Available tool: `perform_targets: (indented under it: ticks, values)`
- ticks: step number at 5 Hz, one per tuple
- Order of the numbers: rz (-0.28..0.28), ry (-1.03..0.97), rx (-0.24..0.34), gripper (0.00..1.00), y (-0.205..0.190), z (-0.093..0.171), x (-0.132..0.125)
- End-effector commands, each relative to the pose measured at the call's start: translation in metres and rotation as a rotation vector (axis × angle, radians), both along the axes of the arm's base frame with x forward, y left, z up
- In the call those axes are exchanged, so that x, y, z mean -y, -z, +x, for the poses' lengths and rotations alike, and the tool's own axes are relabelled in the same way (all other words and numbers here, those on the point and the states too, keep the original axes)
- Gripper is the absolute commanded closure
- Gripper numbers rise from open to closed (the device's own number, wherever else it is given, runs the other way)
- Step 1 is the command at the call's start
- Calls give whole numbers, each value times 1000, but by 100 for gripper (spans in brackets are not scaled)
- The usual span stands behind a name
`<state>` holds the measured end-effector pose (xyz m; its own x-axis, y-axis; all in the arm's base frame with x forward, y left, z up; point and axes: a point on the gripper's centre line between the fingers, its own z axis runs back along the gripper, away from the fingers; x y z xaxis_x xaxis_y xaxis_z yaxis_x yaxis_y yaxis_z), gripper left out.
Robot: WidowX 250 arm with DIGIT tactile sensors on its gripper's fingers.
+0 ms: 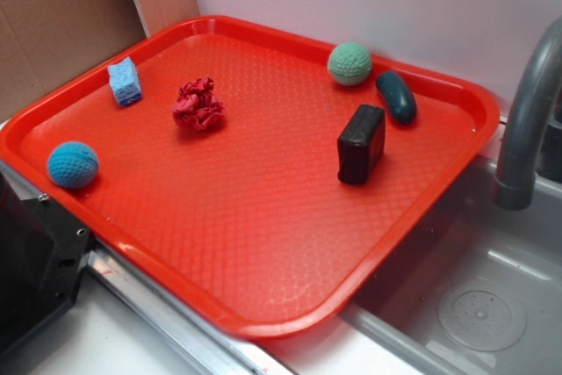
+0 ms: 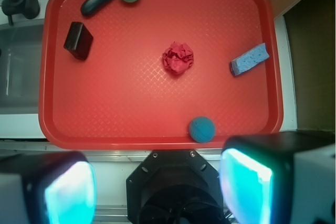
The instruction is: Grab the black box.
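Wrist view: matte black box [image 2: 78, 40], rounded edges, lies untouched; fingers [image 2: 247, 187] spread wide apart.

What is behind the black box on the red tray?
Behind the black box, nearer the tray's far rim, lies a dark teal oval, apart from it. A green ball sits beside that. What the box stands on is covered, but it appears to be bare tray.

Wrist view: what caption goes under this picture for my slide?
Open gripper hovers high above a red tray, with the black box far off beside a dark teal pickle.
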<state>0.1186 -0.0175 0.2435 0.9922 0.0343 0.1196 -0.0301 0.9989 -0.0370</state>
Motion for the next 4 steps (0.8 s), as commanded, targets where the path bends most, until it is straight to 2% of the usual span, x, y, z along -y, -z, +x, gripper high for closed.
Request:
perform_targets:
  ticks: [1,2,3,4]
  values:
    - [0,0,0,0,0,0,0]
    - [-62,-149,-25,0,41,50,47]
    - [-91,-260,-26,0,64,82,64]
    - [-91,-260,-26,0,64,82,64]
